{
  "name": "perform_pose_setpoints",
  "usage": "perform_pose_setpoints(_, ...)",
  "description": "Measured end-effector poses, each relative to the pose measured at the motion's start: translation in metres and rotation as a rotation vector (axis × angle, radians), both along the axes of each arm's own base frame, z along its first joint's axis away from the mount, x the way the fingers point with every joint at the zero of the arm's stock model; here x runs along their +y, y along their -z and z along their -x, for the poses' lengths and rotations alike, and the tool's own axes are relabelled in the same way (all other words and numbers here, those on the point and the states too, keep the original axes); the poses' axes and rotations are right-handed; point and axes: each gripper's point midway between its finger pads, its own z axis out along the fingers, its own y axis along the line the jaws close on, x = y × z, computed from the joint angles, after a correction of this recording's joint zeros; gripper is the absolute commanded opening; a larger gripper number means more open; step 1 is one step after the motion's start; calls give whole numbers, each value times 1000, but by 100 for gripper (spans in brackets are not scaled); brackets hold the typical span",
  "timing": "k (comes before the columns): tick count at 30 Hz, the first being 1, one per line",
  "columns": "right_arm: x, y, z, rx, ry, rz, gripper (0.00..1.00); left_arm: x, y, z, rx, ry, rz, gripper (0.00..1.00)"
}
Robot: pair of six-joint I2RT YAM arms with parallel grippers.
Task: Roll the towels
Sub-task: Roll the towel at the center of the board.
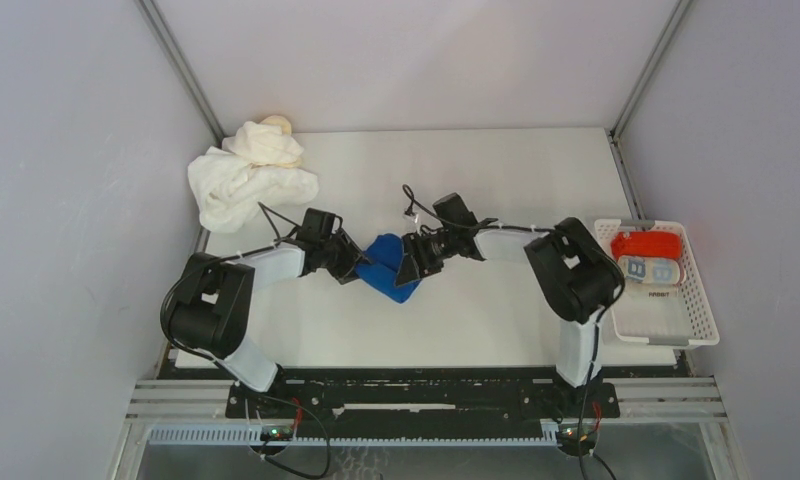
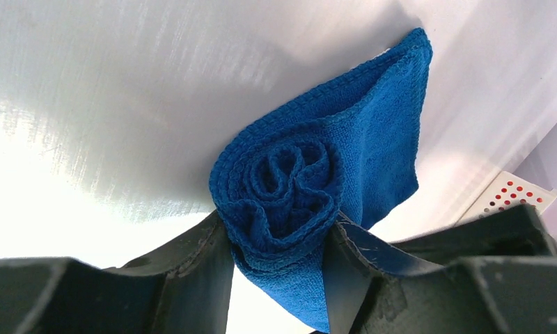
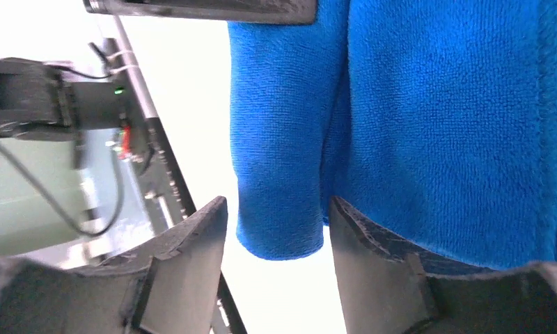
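Observation:
A royal blue towel lies partly rolled at the table's middle. My left gripper is shut on its rolled end; the left wrist view shows the spiral of the roll pinched between both fingers, with a loose flap trailing away. My right gripper is at the towel's other side, jaws apart. In the right wrist view a folded part of the towel hangs between the spread fingers, with a gap to the left finger. A heap of white and cream towels lies at the back left.
A white slatted basket stands at the right edge and holds a red roll and a light-blue patterned roll; its corner shows in the left wrist view. A pale yellow-orange cloth peeks from behind the heap.

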Motion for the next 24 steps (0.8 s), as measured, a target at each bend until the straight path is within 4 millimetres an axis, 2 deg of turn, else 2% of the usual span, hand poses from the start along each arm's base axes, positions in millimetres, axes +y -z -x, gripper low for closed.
perform_pose_setpoints(4, -2, -13, -1, -256, 7, 153, 64, 1, 1, 1, 4, 7, -6, 48)
perform_pose_setpoints(7, 5, -20, 6, -493, -26, 276, 68, 2, 1, 3, 13, 14, -20, 48)
perform_pose_setpoints(16, 28, -17, 28, -1027, -165, 563, 79, 6, 1, 7, 36, 30, -49, 49)
perform_pose_setpoints(20, 27, -6, 24, -1162, -191, 683, 79, 6, 1, 8, 43, 30, -52, 48)
perform_pose_setpoints(24, 20, 15, 23, -1236, -244, 805, 76, 6, 2, 9, 44, 35, -55, 49)
